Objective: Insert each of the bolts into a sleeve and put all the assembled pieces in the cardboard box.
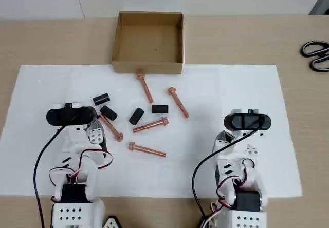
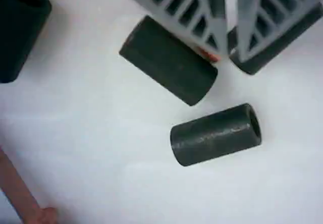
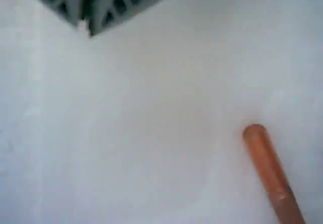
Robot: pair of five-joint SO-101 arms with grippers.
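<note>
High view: five bolts (image 1: 149, 125) and four sleeves (image 1: 136, 116) lie loose on paper (image 1: 231, 84) near the box (image 1: 148, 64). The left gripper (image 2: 228, 50), fingers together and holding nothing, hangs just beside the sleeves. The right gripper (image 3: 86, 26), closed, hovers over bare paper.

The tool (image 3: 85, 27) hangs over white paper (image 3: 151, 133), well apart from a copper bolt (image 3: 270, 176).

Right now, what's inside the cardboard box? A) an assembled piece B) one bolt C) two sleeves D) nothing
D: the cardboard box shows a bare floor, while the bolts and sleeves lie loose on the white paper.
</note>
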